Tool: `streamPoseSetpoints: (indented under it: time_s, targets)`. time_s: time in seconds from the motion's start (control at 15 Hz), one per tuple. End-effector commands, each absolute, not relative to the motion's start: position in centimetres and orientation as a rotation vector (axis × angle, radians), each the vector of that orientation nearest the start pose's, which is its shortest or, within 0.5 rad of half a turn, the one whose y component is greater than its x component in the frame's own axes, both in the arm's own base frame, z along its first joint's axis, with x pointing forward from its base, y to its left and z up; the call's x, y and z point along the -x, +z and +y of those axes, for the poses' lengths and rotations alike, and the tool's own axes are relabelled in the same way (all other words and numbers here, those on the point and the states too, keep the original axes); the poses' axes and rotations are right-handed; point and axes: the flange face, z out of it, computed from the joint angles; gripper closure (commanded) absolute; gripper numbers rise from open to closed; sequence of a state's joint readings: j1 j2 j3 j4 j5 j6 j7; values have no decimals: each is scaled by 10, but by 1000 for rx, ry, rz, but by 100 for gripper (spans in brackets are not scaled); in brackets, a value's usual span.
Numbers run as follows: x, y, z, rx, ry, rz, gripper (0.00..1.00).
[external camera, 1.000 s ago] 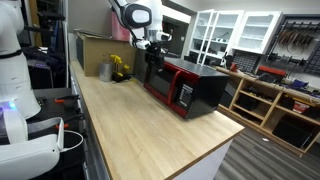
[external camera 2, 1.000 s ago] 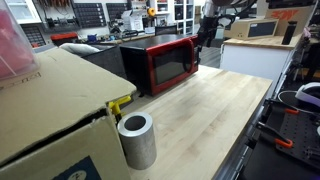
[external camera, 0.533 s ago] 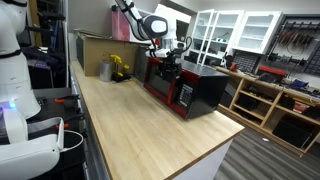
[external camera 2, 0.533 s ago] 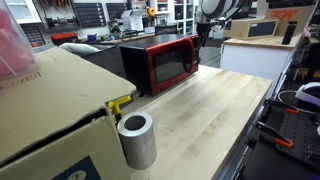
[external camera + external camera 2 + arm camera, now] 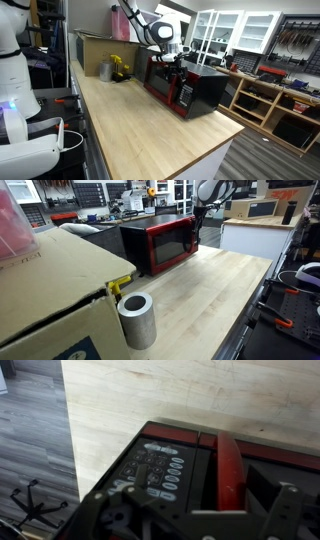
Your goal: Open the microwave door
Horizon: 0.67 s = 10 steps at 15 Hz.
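The microwave [image 5: 190, 88] stands on the wooden counter [image 5: 140, 130], black-cased with a red front; it also shows in an exterior view [image 5: 160, 240]. The microwave door [image 5: 172, 242] looks flush with the front. My gripper [image 5: 170, 63] hangs close over the front at the control end, as an exterior view [image 5: 197, 220] also shows. In the wrist view the gripper [image 5: 195, 520] is open, its fingers [image 5: 100, 518] wide apart. Between them lie the dark button panel [image 5: 160, 468] and a red upright bar [image 5: 228, 468] at the door's edge. Nothing is held.
A brown cardboard box [image 5: 50, 290] fills the counter's far end [image 5: 100, 48]. A grey cylinder [image 5: 137, 320] and a yellow object [image 5: 120, 283] stand beside it. A white robot body [image 5: 15, 90] stands off the counter's side. Shelves [image 5: 270, 100] lie beyond the microwave.
My gripper has moved from beside the microwave's far corner along its front to the control end and come down a little. The microwave and its door have not moved.
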State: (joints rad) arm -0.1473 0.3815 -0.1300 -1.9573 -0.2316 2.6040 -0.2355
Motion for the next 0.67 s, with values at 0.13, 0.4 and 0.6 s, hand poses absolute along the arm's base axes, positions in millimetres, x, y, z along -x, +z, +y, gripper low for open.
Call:
streamPoseSetpoints:
  time_s: [0.13, 0.4, 0.6]
  targets:
    - [-638, 307, -156, 3342, -428, -289, 24]
    - [-638, 304, -163, 3346, -435, -273, 50]
    - [-633, 305, -163, 3319, -420, -219, 69]
